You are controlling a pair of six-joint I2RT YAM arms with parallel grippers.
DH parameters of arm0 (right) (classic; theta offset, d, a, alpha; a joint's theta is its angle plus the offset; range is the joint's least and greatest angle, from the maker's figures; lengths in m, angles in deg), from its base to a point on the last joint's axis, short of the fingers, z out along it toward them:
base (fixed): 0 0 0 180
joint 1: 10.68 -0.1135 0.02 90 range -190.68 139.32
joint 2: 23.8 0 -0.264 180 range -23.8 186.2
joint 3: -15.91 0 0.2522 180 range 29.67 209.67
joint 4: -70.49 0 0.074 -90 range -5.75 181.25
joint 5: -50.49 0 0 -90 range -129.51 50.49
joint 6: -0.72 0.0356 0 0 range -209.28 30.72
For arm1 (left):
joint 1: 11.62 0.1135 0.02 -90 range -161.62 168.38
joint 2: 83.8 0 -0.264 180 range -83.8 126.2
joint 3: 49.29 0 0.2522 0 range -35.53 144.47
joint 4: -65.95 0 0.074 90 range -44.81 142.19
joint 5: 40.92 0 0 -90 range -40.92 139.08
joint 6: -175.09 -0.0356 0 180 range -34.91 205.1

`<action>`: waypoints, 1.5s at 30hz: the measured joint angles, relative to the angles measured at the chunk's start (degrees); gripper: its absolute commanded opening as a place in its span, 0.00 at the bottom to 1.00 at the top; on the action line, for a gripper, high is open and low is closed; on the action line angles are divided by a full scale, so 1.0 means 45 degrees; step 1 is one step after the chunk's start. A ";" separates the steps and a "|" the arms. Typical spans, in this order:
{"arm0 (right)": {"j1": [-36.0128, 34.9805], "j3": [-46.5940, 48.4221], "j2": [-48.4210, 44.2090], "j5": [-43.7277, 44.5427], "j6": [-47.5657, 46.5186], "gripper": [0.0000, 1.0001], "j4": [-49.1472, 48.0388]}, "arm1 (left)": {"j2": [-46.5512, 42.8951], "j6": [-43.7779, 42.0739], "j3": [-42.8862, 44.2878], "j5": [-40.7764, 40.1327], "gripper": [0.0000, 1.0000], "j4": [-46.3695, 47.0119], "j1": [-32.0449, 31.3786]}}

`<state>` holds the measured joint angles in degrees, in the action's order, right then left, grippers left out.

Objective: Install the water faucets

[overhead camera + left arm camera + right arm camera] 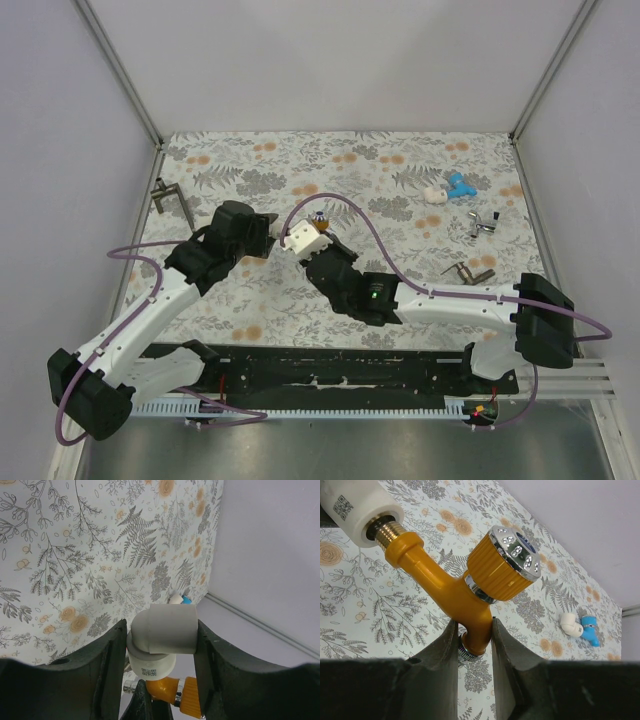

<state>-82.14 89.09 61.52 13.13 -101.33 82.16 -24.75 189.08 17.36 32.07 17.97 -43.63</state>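
Note:
My left gripper is shut on a white plastic elbow fitting; it shows in the top view too. My right gripper is shut on the spout of the orange faucet, whose ribbed knob has a chrome cap. The faucet's brass thread enters the white fitting. In the top view the joined parts are held above the table's middle between both grippers. A blue faucet with a white fitting lies at the far right.
A chrome cross-shaped part and a dark angled lever handle lie on the right of the floral table. Another dark lever handle stands at the far left by the wall. Purple cables loop over both arms.

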 measured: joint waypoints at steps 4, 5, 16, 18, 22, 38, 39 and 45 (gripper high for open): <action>0.0000 0.0146 0.0015 -0.0005 0.0063 0.00 -0.0010 | 0.0005 -0.0005 0.0000 -0.0131 0.02 0.0000 0.0000; 0.0000 0.0189 0.0015 -0.0005 0.0068 0.00 -0.0019 | 0.0010 -0.0005 0.0000 -0.0170 0.02 0.0000 -0.0005; 0.0000 0.0355 0.0389 -0.0068 0.0117 0.00 -0.0058 | 0.0024 0.0029 0.0000 -0.0442 0.02 -0.0024 -0.0005; -0.0010 0.0355 0.0495 -0.0068 0.0170 0.00 -0.0117 | 0.0024 0.0029 0.0000 -0.0486 0.02 -0.0078 -0.0029; -0.0010 0.0355 0.0534 -0.0189 0.0355 0.00 -0.0151 | 0.0019 0.0029 0.0000 -0.0539 0.02 -0.0102 -0.0039; 0.0631 0.1209 0.0510 -0.1957 0.2210 0.00 0.1583 | -0.0816 -0.0136 -0.1166 -0.1088 0.02 0.1399 -0.0068; 0.0792 0.1336 0.0491 -0.2327 0.2574 0.00 0.1836 | -0.1005 -0.0151 -0.1433 -0.1209 0.02 0.1783 -0.0112; 0.1719 0.1919 0.0442 -0.4454 0.4420 0.00 0.3138 | -0.1899 -0.0777 -0.2841 -0.1885 0.02 0.4148 -0.0403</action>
<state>-74.40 97.72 63.51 -6.91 -81.44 96.28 -33.30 185.58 4.57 23.59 36.63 -45.44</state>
